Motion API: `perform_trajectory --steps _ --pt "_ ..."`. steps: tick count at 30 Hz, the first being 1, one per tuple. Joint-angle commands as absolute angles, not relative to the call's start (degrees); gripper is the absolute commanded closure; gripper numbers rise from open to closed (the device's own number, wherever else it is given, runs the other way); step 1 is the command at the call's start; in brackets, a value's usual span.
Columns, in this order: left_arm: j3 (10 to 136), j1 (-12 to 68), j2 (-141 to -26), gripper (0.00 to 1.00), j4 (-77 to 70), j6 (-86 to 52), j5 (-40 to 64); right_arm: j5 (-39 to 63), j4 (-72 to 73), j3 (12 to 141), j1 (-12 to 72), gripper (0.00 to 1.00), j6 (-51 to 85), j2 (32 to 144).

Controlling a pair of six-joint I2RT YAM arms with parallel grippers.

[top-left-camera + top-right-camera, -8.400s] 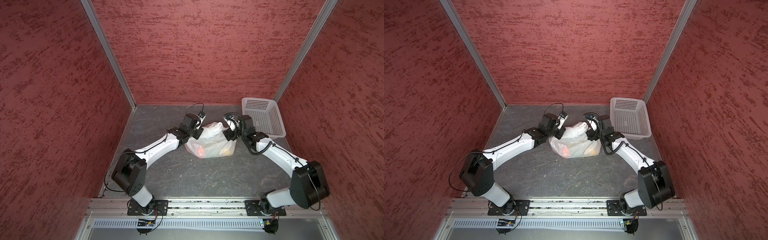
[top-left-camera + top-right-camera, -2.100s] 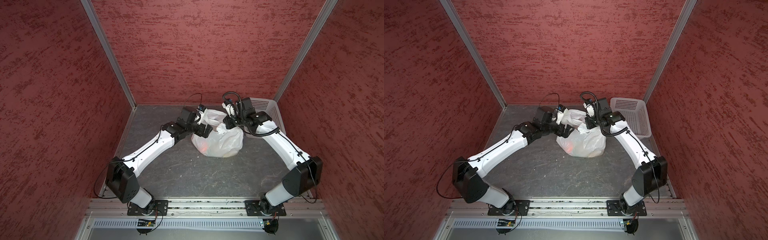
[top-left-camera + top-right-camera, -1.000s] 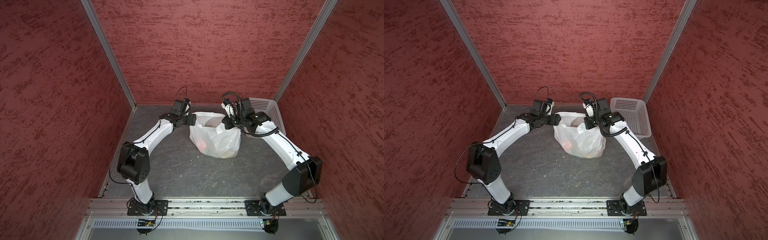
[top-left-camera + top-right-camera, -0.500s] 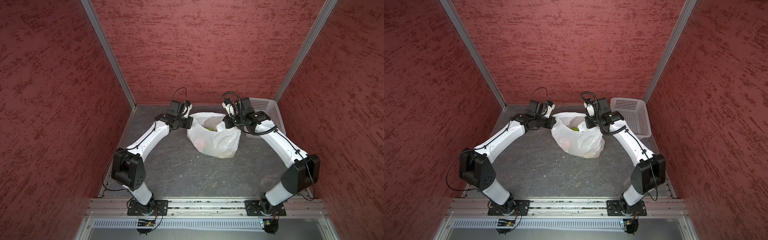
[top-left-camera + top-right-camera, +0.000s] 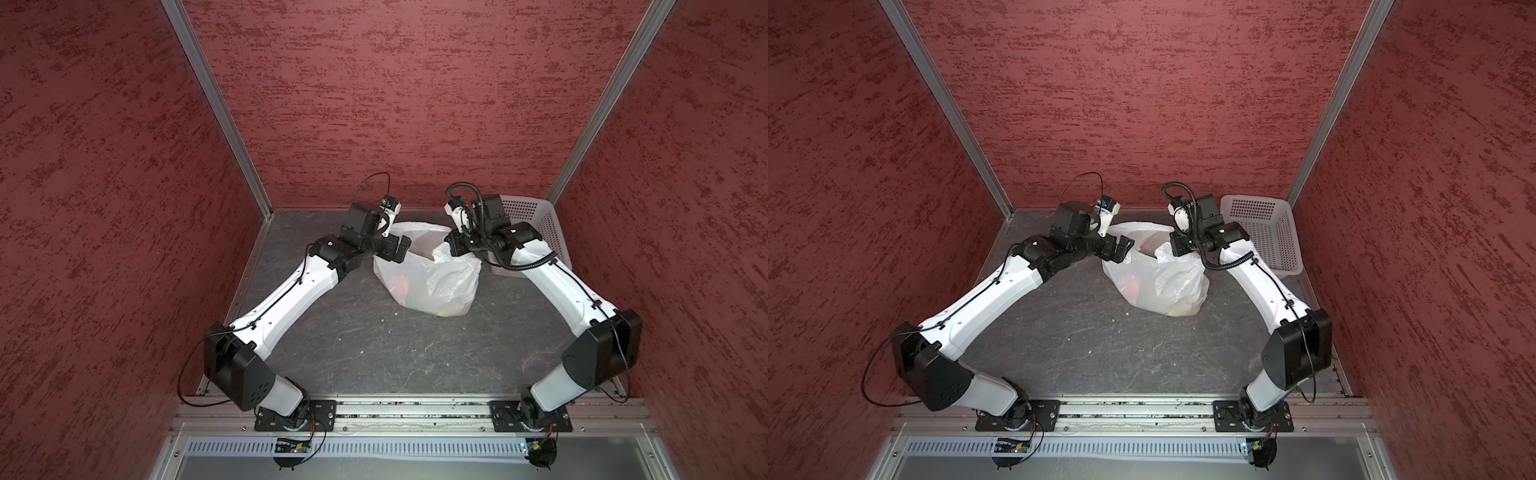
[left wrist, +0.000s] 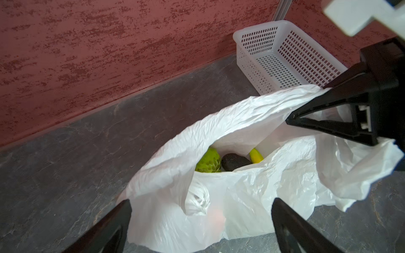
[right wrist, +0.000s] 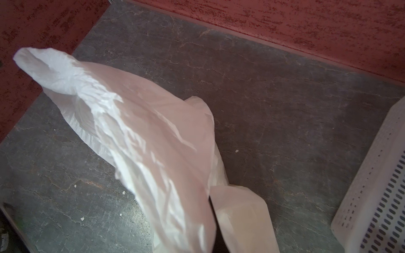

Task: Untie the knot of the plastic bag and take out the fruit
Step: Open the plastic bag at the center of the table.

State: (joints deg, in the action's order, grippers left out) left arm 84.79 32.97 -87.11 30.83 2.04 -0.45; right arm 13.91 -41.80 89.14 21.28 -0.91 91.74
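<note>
1. Left end effector (image 5: 400,249) (image 5: 1123,248): black, at the left side of the bag's mouth. Its jaws are spread wide and grip nothing. In the left wrist view (image 6: 201,200) the two fingers stand either side of the bag's near wall.

2. Knot (image 6: 197,198): a small twisted bunch of white plastic hanging at the rim that faces the left end effector. Whether it is still tied cannot be told. The mouth behind it gapes open.

3. Plastic bag (image 5: 432,282) (image 5: 1163,286) (image 6: 252,192) (image 7: 131,131): thin, crinkled, translucent white. It rests on the grey stone-patterned bench (image 5: 374,345) toward the back wall, between the two end effectors, with its far rim lifted.

4. Fruit, all inside the bag: through the mouth show a bumpy green one (image 6: 208,163), a dark one (image 6: 234,162) and a yellow banana tip (image 6: 256,156). A reddish tint (image 5: 401,284) shows through the plastic, and a yellowish tint shows lower down.

5. Right end effector (image 5: 451,245) (image 5: 1177,245) (image 6: 311,119): black, jaws closed tight on the bag's rim, holding it up. In the right wrist view plastic covers the fingers.

6. Basket (image 5: 548,232) (image 5: 1279,241) (image 6: 252,65) (image 7: 372,197): white, rigid, perforated. It stands in the back right corner, just beside the bag, partly behind the right arm.
</note>
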Motion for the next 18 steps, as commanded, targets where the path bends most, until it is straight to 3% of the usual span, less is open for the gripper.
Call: perform_trajectory --steps 1,5,13,18 --pt "86.57 33.04 -91.38 0.01 27.08 4.31 -5.62 16.00 -41.92 91.15 21.43 1.00 0.07 89.12" --pt "90.23 33.22 -96.67 0.01 23.65 7.00 -12.96 16.14 -41.76 89.24 21.45 1.00 -0.29 87.63" --pt "97.91 29.28 -105.47 0.00 25.93 10.25 -16.69 15.00 -41.55 85.54 21.44 1.00 -1.54 85.08" --pt "98.08 25.29 -105.29 0.16 31.37 8.88 -15.11 13.59 -41.33 84.07 21.31 1.00 -2.24 84.90"
